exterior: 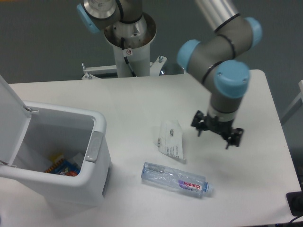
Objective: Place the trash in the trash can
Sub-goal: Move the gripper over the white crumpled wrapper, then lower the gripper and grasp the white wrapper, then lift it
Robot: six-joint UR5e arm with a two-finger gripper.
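1. Standing open at the far left of the white counter, well apart from the gripper, the white trash can has its hinged lid tipped up and back, and its grey front latch faces the middle of the counter.
2. Colourful items, red, yellow and blue, lie at the bottom of the trash can; what they are cannot be told.
3. A flat white packet with dark print lies on the counter just to the left of the gripper, near it but not touching.
4. A clear plastic water bottle with a pink-and-purple label lies on its side below and slightly left of the gripper, nearer the front edge of the counter, its cap end pointing right; it sits just in front of the packet and apart from it.
5. The gripper hangs over bare counter right of the packet, its two dark fingers spread apart with nothing between them.
6. The grey arm with pale blue joint caps rises above the gripper and runs up out of the top of the frame.
7. The arm's base column stands behind the counter's rear edge, well up and to the left of the gripper.
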